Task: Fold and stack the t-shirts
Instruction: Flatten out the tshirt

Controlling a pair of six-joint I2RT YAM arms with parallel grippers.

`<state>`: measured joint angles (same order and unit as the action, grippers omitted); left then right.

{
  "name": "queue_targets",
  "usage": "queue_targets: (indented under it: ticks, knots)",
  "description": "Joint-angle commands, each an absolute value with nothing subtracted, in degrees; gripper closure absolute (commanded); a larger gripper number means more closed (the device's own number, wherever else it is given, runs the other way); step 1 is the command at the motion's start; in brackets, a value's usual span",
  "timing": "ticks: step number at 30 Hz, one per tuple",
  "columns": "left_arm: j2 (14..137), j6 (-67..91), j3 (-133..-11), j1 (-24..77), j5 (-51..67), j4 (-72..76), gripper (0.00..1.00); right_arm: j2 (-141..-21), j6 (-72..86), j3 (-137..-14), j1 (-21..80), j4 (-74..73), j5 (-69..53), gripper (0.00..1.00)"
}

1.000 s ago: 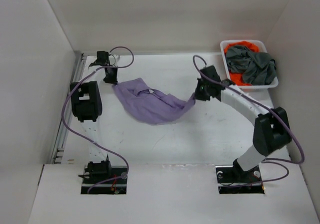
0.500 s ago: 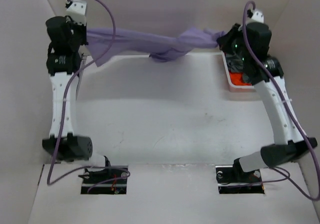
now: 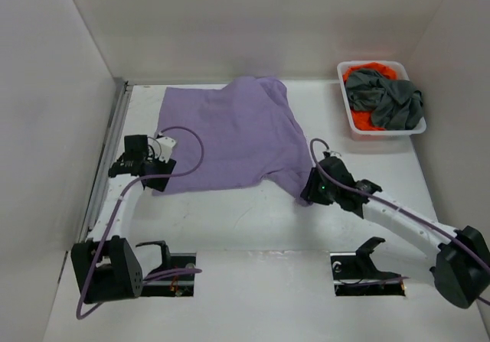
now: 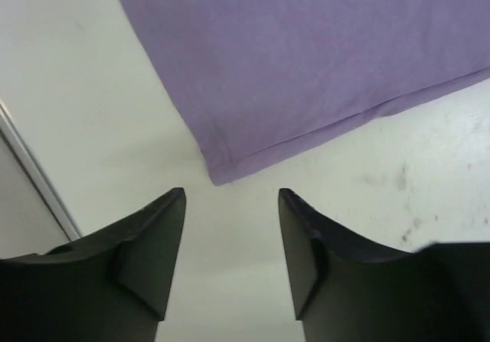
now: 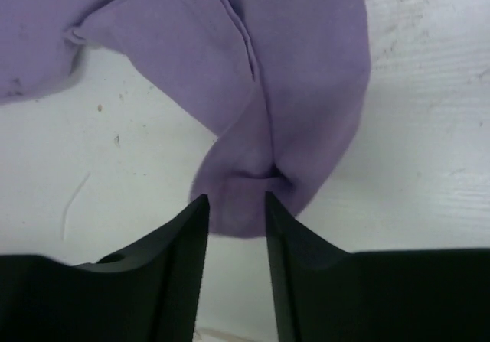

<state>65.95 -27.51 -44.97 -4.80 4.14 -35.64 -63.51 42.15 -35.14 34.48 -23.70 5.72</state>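
The lavender t-shirt (image 3: pixel 230 135) lies spread flat on the table, front to back. My left gripper (image 3: pixel 157 170) is open just short of its near-left corner. In the left wrist view the hem corner (image 4: pixel 218 175) sits a little ahead of the empty gripper (image 4: pixel 232 197). My right gripper (image 3: pixel 310 190) is at the shirt's near-right corner. There the bunched fabric tip (image 5: pixel 253 197) lies on the table between the tips of the open gripper (image 5: pixel 236 200). The dark grey t-shirt (image 3: pixel 390 101) and the orange t-shirt (image 3: pixel 367 73) lie crumpled in the basket.
The white mesh basket (image 3: pixel 343 70) stands at the back right corner. A metal rail (image 3: pixel 107 158) runs along the table's left edge beside my left arm. White walls close in the left, back and right sides.
The lavender shirt was crumpled and held by both grippers, then lifted and stretched at the back. Now it lies flat, and both grippers have come forward, opened and let go.
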Motion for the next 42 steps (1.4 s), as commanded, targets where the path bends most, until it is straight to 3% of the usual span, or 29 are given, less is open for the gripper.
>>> queue_targets:
  ticks: [1,8,15,22,26,28,30,31,33,34,38,42]
  knots:
    - [58.7,-31.9,-46.2,-6.9,4.5,-36.3,0.45,-56.3,47.5,-33.2,35.1,-18.2,8.8,0.58]
    - [63.3,-34.9,-47.3,-10.2,3.3,-35.9,0.42,-53.8,45.7,-35.1,29.2,-24.7,12.2,0.44]
    - [67.4,-39.5,-43.0,-2.0,1.2,-35.3,0.41,-62.1,43.2,-38.5,28.9,-24.4,12.0,0.31]
    - [74.2,-50.4,-36.0,2.7,-9.5,-20.5,0.39,-69.9,44.5,-38.7,30.2,-22.9,9.4,0.31]
    - [80.3,-50.3,-36.7,1.9,-10.9,-15.7,0.41,-73.2,45.5,-38.0,31.4,-21.5,6.9,0.41]
    - [82.1,-50.1,-36.7,1.7,-10.4,-15.0,0.48,-75.0,45.7,-37.7,31.5,-20.6,4.8,0.56]
    - [82.9,-50.4,-36.7,1.8,-10.4,-14.7,0.60,-75.9,45.7,-37.6,31.2,-19.6,2.6,0.74]
    - [82.9,-50.1,-37.1,1.8,-10.0,-14.9,0.72,-76.2,45.7,-37.7,30.8,-19.1,1.4,0.87]
    - [82.9,-50.4,-37.2,1.5,-9.8,-14.4,0.93,-76.3,45.4,-38.9,29.3,-19.0,0.4,0.98]
    - [83.0,-50.4,-37.4,1.3,-9.8,-14.1,0.99,-76.6,44.7,-40.2,28.3,-19.1,0.0,1.00]
    - [82.5,-51.1,-42.8,-1.4,-10.3,-7.8,1.00,-82.9,38.7,-55.3,21.1,-20.4,-3.2,1.00]
    - [87.2,-50.4,-68.1,-2.8,-11.5,-6.2,1.00,-94.5,32.3,-91.3,13.5,-29.0,-3.3,1.00]
